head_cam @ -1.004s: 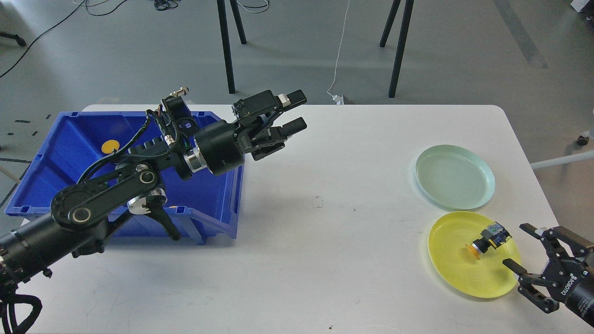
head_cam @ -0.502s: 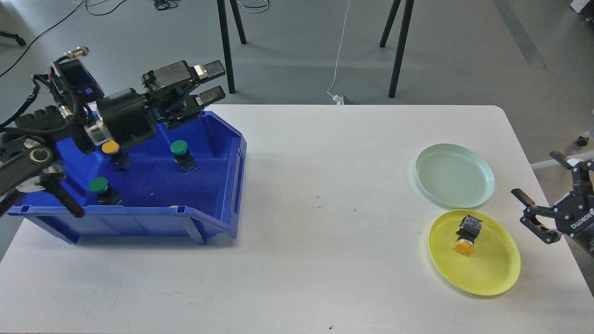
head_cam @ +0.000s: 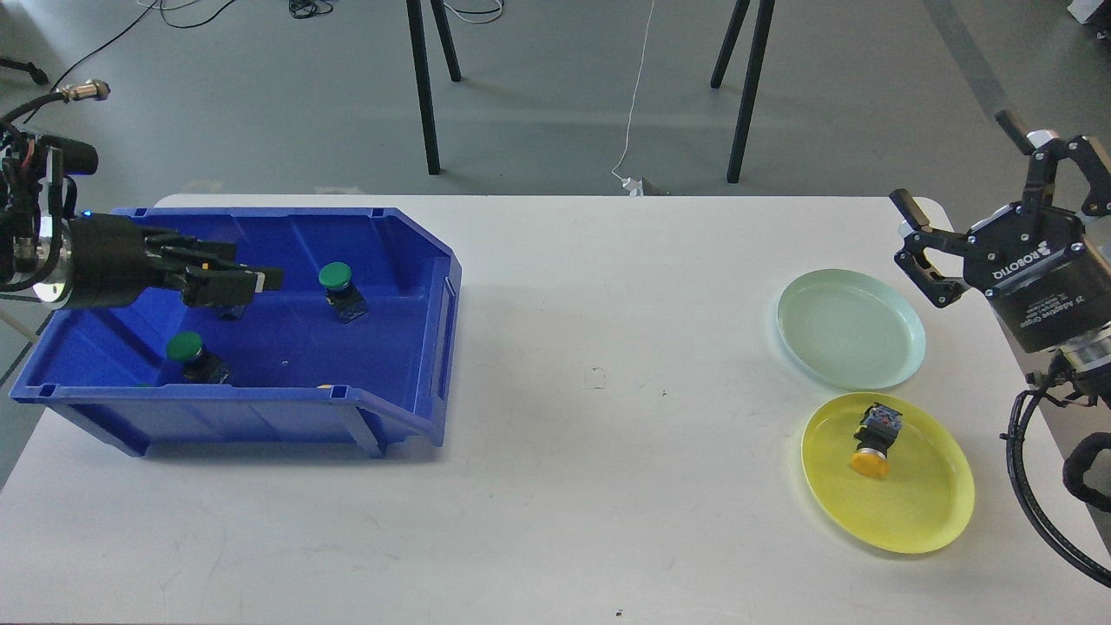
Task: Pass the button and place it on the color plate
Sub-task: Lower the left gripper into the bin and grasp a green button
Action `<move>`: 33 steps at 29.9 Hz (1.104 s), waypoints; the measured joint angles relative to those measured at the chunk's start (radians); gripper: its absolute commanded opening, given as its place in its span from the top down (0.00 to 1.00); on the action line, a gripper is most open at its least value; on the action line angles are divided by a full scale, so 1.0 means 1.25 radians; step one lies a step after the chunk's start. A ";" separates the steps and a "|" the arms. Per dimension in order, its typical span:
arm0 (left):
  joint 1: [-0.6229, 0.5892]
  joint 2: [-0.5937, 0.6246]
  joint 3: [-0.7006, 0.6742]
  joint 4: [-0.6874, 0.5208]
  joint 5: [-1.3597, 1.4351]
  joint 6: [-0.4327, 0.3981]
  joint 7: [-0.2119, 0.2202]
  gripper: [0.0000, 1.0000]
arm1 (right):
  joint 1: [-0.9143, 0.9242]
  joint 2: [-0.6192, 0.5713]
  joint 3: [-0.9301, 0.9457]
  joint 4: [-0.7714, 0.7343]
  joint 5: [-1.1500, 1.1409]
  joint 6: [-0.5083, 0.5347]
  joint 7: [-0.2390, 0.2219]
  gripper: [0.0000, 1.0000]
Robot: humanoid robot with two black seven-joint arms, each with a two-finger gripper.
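A yellow button (head_cam: 871, 460) lies on its side on the yellow plate (head_cam: 920, 516) at the right front. The pale green plate (head_cam: 851, 334) behind it holds nothing. The blue bin (head_cam: 364, 408) at the left holds two green buttons (head_cam: 334, 276) (head_cam: 184, 345). My left gripper (head_cam: 260, 279) is above the bin, left of the nearer-centre green button, seen side-on so its jaws cannot be told apart. It covers the spot where a yellow button stood. My right gripper (head_cam: 955, 165) is open and empty, raised above the table's right edge beyond the green plate.
A sliver of yellow (head_cam: 323, 386) shows behind the bin's front wall. The white table (head_cam: 608, 391) is bare between the bin and the plates. Stand legs (head_cam: 423, 95) rise on the floor beyond the far edge.
My left gripper has swung left and come down slightly above the bin, over the yellow button there. My right gripper has risen and pulled back from the yellow plate, still open.
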 measured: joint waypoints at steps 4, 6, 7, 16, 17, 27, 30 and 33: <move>0.003 -0.002 0.010 0.036 0.101 0.000 0.000 0.19 | 0.001 0.002 -0.010 -0.010 0.000 0.000 0.000 0.01; 0.003 -0.007 0.019 0.059 0.129 0.000 0.000 0.19 | 0.000 0.002 -0.012 -0.015 0.000 0.000 0.000 0.01; 0.003 -0.012 0.027 0.071 0.139 0.000 0.000 0.19 | -0.003 0.002 -0.012 -0.017 0.000 0.000 0.000 0.01; 0.002 -0.098 0.070 0.176 0.168 0.000 0.000 0.22 | -0.017 -0.007 -0.012 -0.020 0.001 0.000 0.000 0.01; 0.002 -0.106 0.074 0.187 0.169 0.000 0.000 0.22 | -0.018 -0.007 -0.011 -0.020 0.001 0.000 0.000 0.01; 0.009 -0.139 0.096 0.244 0.169 0.000 0.000 0.23 | -0.021 -0.007 -0.010 -0.020 0.002 0.000 0.000 0.01; 0.010 -0.141 0.110 0.261 0.169 0.000 0.000 0.23 | -0.022 -0.007 -0.013 -0.020 0.002 0.000 0.000 0.01; 0.010 -0.141 0.120 0.273 0.169 0.000 0.000 0.23 | -0.024 -0.005 -0.014 -0.019 0.002 0.000 0.000 0.01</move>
